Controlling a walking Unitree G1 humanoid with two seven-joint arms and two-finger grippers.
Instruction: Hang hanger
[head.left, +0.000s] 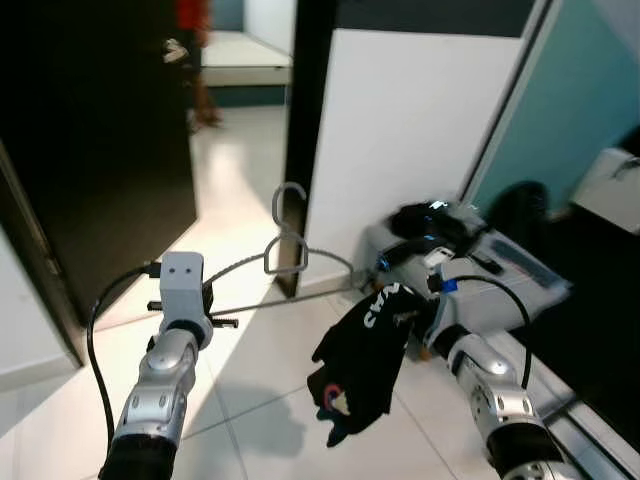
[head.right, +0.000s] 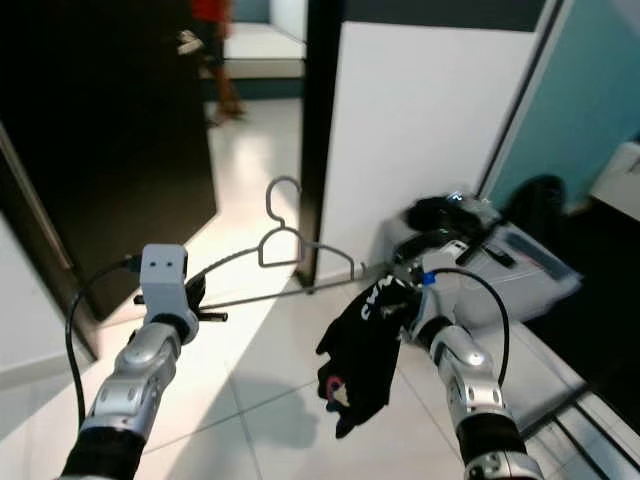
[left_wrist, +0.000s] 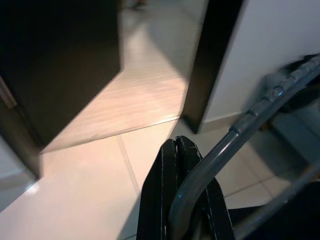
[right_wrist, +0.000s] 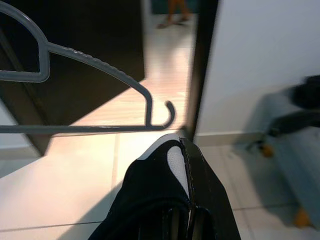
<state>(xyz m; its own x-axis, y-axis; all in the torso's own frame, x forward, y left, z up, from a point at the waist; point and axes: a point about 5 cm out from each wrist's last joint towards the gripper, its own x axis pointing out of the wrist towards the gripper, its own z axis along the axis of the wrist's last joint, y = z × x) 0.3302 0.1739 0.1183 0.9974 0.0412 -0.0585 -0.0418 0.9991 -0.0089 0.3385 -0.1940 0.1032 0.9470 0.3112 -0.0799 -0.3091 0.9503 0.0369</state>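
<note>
Two claws are at work. Our left claw is clamped on one end of the grey plastic clothes hanger, its fingers pressed together around the hanger's sloping arm. Our right claw is pinched shut on the black fabric garment with white lettering, which droops below it, well above the pale tiled floor.

The hanger is held out in front of us at roughly chest level, its hook upright and its bottom bar running across toward the garment. We judge this split hold to be deliberate: one claw steadies the frame while the other brings the cloth to its free shoulder. In the right wrist view the hanger's small notch hook sits just ahead of the garment, near but apart from it; the cloth does not look threaded on yet.

Ahead stands a white wall panel with a black door frame edge, and a dark open door on the left. At the foot of the panel sits a grey case with black gear on top, close beside the right arm. A person's legs show far down the hallway.

Open room lies to the left and centre over the floor. No rail or peg for hanging is visible. The hanger's free end could catch the door frame if we swing right.
</note>
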